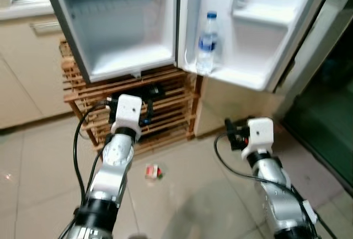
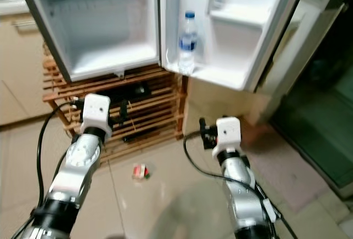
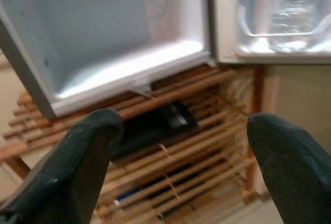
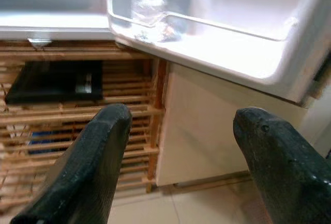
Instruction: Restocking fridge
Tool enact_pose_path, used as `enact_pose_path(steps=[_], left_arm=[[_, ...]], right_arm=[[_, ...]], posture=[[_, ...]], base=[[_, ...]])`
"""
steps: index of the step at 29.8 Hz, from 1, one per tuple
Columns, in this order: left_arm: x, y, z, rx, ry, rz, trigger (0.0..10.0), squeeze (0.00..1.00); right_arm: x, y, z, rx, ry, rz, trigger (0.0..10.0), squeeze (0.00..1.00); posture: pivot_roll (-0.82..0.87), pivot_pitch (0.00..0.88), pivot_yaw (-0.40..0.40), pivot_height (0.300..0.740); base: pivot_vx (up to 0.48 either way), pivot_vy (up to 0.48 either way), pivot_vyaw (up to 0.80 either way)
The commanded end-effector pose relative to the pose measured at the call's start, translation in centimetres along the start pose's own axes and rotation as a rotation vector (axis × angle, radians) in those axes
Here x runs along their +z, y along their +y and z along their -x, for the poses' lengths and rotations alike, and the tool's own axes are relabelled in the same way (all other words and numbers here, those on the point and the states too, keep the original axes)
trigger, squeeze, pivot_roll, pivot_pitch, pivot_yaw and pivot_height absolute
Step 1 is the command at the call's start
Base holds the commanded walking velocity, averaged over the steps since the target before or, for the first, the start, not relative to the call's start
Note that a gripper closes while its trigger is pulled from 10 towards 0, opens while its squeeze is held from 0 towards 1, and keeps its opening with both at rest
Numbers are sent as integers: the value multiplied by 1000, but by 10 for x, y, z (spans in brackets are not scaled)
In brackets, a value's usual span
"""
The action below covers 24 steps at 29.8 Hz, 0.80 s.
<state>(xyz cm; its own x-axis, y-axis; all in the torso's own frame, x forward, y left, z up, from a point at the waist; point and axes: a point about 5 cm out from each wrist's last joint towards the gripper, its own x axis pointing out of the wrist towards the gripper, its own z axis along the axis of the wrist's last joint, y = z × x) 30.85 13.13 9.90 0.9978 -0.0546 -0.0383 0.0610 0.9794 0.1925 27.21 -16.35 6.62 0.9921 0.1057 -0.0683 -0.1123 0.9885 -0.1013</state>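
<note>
Your left gripper (image 3: pixel 178 175) has its fingers spread wide and holds nothing. Ahead of them is the small white fridge (image 1: pixel 118 57) with its door open, on a wooden slat rack (image 1: pixel 165 112). Your right gripper (image 4: pixel 181 167) is open and empty too. The clear plastic water bottle with the blue cap (image 1: pixel 207 43) already stands in the door shelf, above and ahead of those fingers. A small red and white packet (image 1: pixel 153 171) lies on the floor between your arms. I think it goes in next, so bend low and close gently.
</note>
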Motion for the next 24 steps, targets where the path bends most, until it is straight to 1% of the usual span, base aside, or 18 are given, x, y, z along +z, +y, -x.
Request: enact_pose_path(steps=[1,11,20,23,24], left_arm=[[2,-2,-1,2,-4,6,10000,0],[6,6,-5,31,-18,7,10000,0],[5,4,-5,22,-20,-11,10000,0],[5,3,-5,16,-24,-16,10000,0],[6,0,-5,-2,-27,-15,10000,0]], right_arm=[[4,-3,-2,-10,-17,7,10000,0],[10,-5,-6,-20,-38,6,10000,0],[10,-3,-6,-21,-39,7,10000,0],[9,-3,-5,-31,-39,8,10000,0],[8,-4,-5,-38,-33,15,10000,0]], posture=[[92,0,-8,740],[101,0,-20,740],[100,0,-18,740],[99,0,-18,740],[98,0,-18,740]], base=[[0,-412,675],[257,-403,664],[263,-398,660],[0,-425,635],[0,-454,0]])
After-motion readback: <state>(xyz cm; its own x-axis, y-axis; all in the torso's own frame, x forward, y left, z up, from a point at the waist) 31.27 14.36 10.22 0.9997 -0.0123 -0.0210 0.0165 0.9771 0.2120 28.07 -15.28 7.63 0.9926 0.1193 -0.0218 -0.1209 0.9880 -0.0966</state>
